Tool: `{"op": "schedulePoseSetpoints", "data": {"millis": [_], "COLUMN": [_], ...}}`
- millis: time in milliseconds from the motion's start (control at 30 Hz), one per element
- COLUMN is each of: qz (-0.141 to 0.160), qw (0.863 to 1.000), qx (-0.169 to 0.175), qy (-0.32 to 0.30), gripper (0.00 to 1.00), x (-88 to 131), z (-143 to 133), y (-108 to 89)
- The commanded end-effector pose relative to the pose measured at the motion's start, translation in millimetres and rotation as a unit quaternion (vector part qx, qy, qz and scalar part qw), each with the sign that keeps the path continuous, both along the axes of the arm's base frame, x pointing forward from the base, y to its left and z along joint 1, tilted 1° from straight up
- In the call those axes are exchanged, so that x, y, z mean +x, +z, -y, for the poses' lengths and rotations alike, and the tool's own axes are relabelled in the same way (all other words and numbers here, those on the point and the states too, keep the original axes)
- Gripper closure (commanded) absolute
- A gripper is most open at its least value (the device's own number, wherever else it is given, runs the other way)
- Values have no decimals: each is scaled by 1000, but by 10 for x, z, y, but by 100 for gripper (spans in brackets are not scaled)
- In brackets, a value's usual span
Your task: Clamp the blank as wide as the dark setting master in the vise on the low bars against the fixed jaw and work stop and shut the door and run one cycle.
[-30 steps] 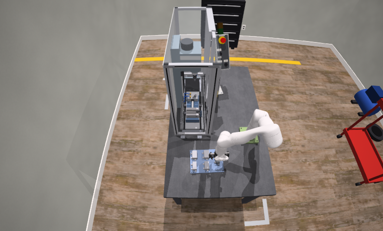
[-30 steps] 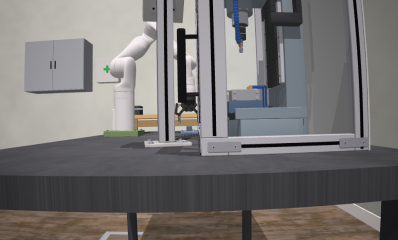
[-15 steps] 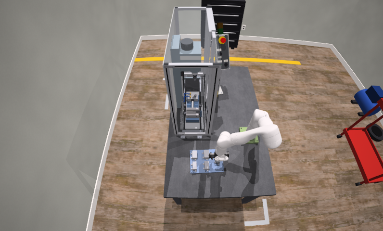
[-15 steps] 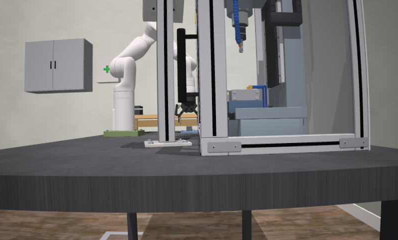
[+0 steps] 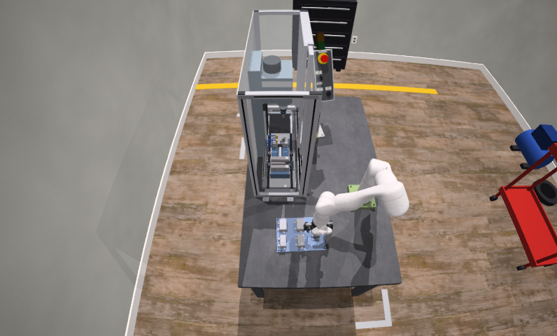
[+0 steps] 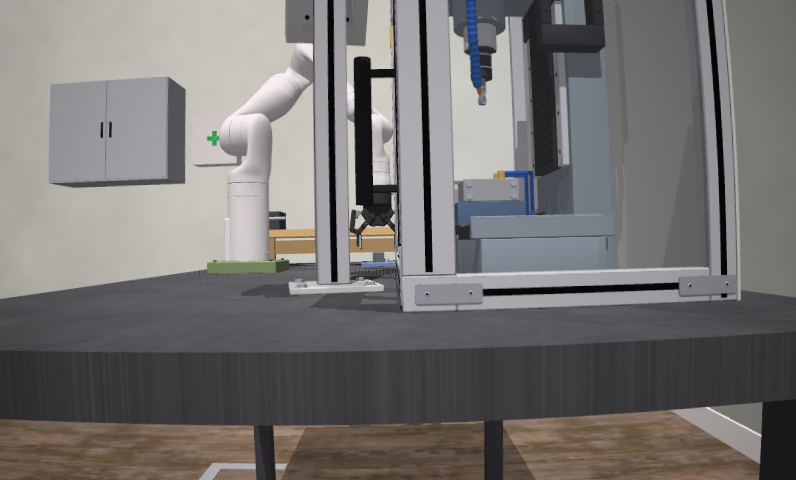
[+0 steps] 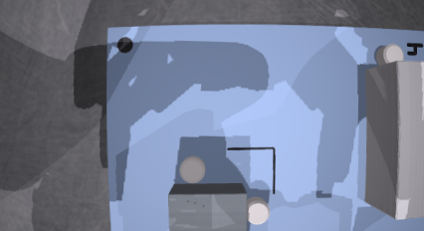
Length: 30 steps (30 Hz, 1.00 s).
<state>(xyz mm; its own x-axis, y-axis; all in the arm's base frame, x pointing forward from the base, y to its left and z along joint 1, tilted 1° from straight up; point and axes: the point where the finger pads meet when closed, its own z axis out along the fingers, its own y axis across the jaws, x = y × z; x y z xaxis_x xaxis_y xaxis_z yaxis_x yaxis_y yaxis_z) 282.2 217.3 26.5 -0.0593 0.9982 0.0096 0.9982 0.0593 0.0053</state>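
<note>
My gripper (image 5: 318,229) (image 6: 376,239) is open, pointing down above the right part of the blue plate (image 5: 290,248) (image 7: 149,34); its fingers are outside the wrist view. The dark grey setting master (image 7: 207,212) stands on the plate at the bottom of the wrist view, beside two pins. A lighter blank (image 7: 382,141) stands at the right of that view. Several blanks, including one at the front left (image 5: 283,241) and one at the front middle (image 5: 300,241), stand on the plate. The vise (image 5: 280,159) shows inside the guard (image 5: 279,95); its bars are too small to tell.
The control column's panel (image 5: 323,75) with its red stop button (image 5: 324,58) stands right of the guard. The amber lamp (image 5: 320,38) looks dark. The black door handle (image 6: 362,130) stands at the guard's side; whether the door is shut is unclear. The arm's green base (image 5: 353,189) is right of the plate.
</note>
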Motion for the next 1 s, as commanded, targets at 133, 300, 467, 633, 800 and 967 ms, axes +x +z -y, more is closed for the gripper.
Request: {"op": "schedulePoseSetpoints", "data": {"millis": [133,300,467,633,800,967], "qz": [0,0,0,0,0,0], "qw": [1000,1000,1000,1000,1000,1000], "qx": [1,1,1,1,1,1], "qy": [0,0,0,0,0,0], "gripper": [0,0,0,0,0,0], "x": [3,3,3,3,3,3], "z": [-3,-3,-3,-3,-3,-3], "y": [-40,-40,-40,-90,-90,-90]}}
